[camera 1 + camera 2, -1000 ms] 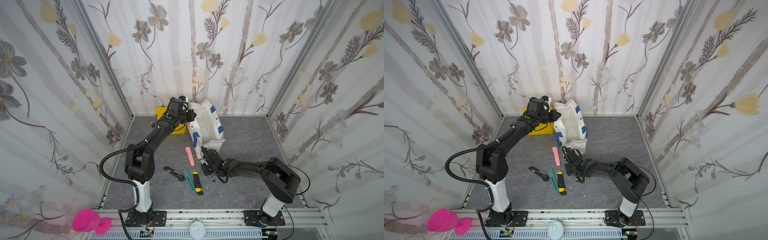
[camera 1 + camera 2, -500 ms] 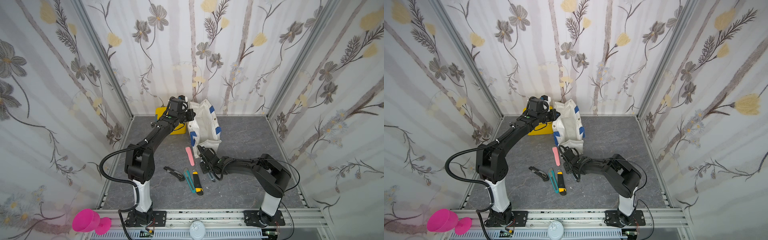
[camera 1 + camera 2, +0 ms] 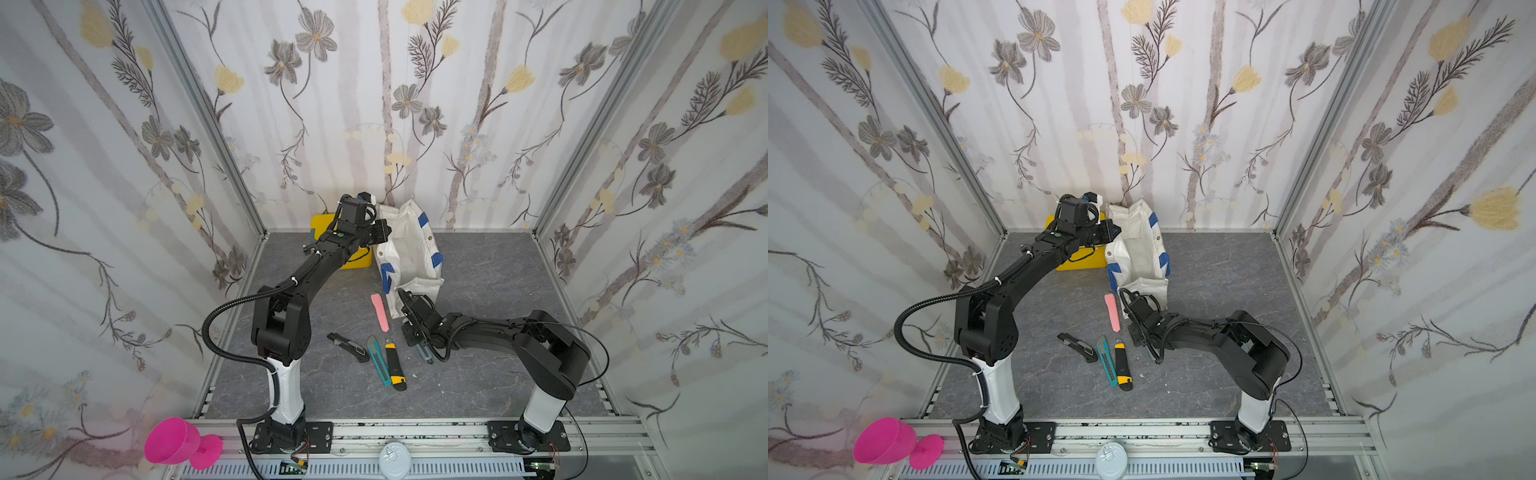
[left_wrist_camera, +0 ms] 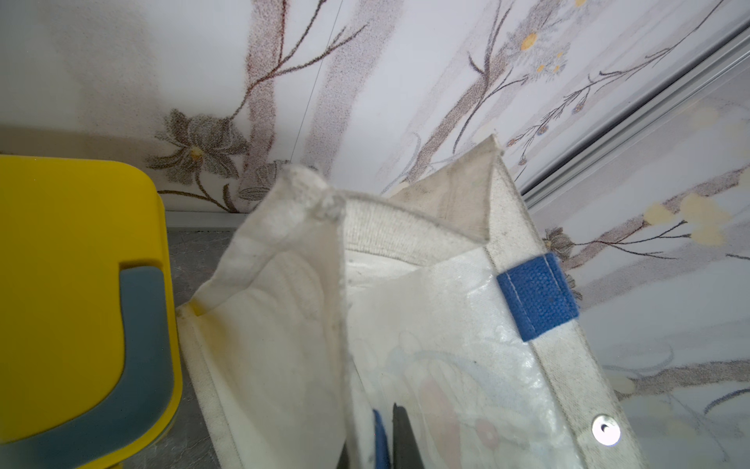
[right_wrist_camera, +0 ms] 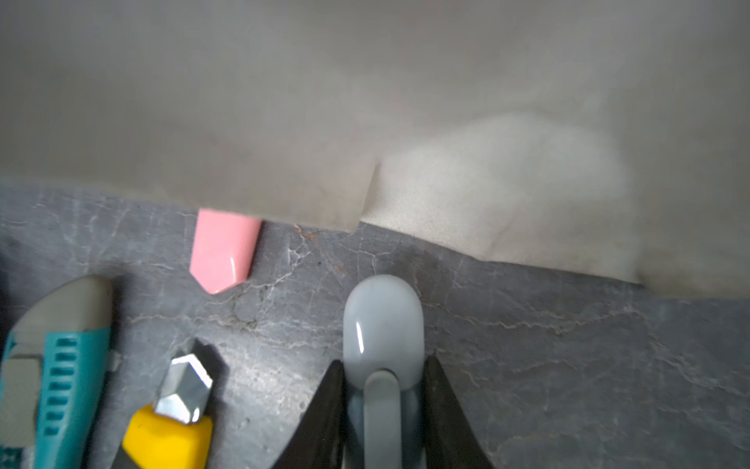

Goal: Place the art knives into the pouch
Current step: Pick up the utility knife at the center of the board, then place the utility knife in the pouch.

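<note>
In a top view the left gripper (image 3: 381, 232) is pinching the rim of the upright pouch (image 3: 409, 257), and in the right wrist view the right gripper (image 5: 383, 365) is clamping the pale art knife (image 5: 381, 320) lying on the desk (image 5: 548, 365) beside it.

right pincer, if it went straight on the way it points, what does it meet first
The right pincer would most likely meet the pouch, with the pale grey knife it grips touching first; depth is unclear.
</note>
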### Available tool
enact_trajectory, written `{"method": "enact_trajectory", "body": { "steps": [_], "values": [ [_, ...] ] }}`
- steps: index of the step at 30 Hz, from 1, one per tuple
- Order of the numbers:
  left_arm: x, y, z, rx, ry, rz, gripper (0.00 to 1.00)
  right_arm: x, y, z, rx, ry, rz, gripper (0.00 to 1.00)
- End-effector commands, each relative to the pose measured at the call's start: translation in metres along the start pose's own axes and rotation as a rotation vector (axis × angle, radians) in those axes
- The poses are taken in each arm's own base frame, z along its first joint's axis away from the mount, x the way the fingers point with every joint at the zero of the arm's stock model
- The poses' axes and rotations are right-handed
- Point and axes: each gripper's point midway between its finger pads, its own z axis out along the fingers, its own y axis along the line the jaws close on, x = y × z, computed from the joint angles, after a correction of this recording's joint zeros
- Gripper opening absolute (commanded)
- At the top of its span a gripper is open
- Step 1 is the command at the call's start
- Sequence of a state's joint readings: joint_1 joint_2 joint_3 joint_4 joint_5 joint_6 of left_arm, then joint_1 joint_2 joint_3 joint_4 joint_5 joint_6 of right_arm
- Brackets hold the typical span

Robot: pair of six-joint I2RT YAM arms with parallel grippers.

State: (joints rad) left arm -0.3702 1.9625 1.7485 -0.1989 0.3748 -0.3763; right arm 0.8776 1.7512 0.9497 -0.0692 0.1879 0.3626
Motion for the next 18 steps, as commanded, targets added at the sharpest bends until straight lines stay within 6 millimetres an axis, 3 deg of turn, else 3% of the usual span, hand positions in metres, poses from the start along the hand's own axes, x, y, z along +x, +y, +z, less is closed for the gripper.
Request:
{"method": "enact_trajectory", "body": {
  "steps": [1, 6, 18],
  "values": [
    [-0.008, -0.004, -0.001, 0.017, -0.022, 0.011, 0.00, -0.009, 0.002, -0.014, -0.024, -0.046, 0.038, 0.25],
    [-0.006, -0.002, 0.000, 0.007, -0.017, 0.014, 0.00, -0.014, -0.003, -0.034, -0.030, -0.096, 0.072, 0.24],
    [-0.005, 0.000, 0.000, -0.003, -0.014, 0.020, 0.00, -0.066, -0.005, -0.118, -0.089, -0.301, 0.146, 0.25]
  ]
}}
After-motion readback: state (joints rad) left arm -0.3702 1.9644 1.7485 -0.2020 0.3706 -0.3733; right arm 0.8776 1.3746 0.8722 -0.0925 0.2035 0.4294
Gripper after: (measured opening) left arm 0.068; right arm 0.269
